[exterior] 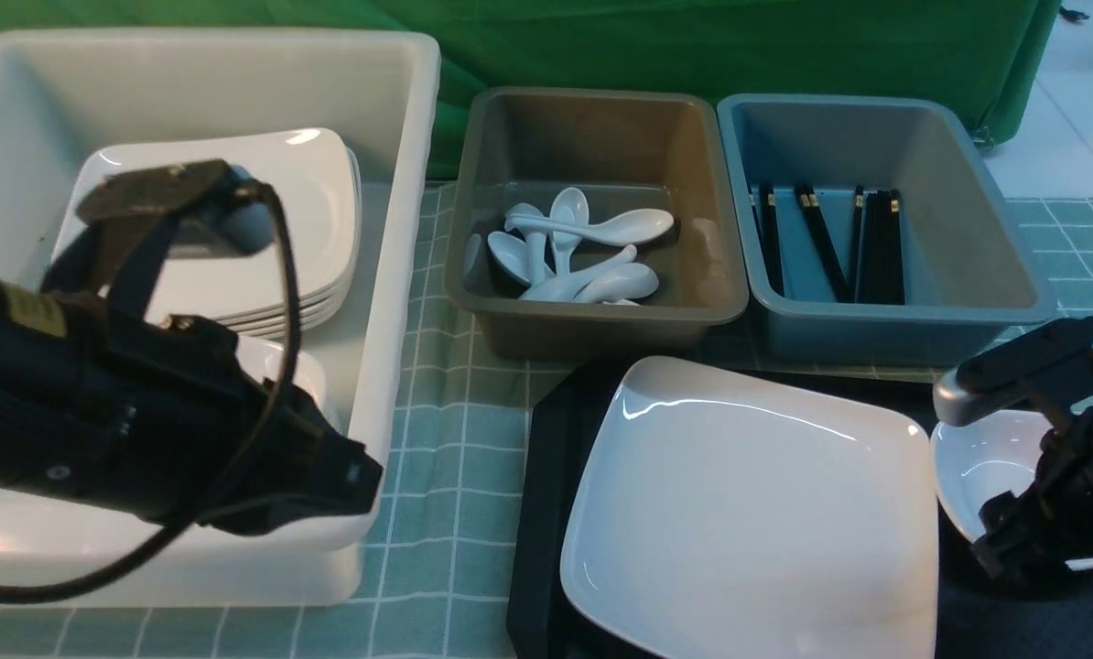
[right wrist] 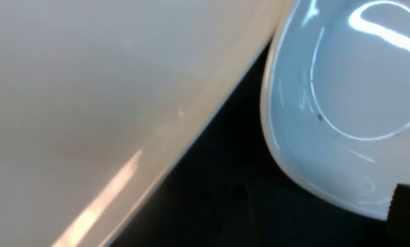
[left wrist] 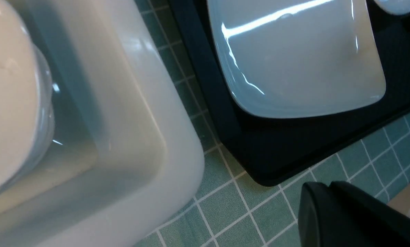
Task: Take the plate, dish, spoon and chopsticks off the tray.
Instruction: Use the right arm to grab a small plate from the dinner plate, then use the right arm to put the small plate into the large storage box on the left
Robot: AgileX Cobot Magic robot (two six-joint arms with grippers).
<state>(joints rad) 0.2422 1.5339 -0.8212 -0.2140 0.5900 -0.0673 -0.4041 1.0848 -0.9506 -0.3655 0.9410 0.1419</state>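
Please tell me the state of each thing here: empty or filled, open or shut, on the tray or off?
Plate, empty, on the tray.
Dish, empty, on the tray.
White tub, holds stacked plates.
Grey bin, holds spoons.
Blue bin, holds chopsticks.
Left gripper, shut.
Right gripper, at the dish; open.
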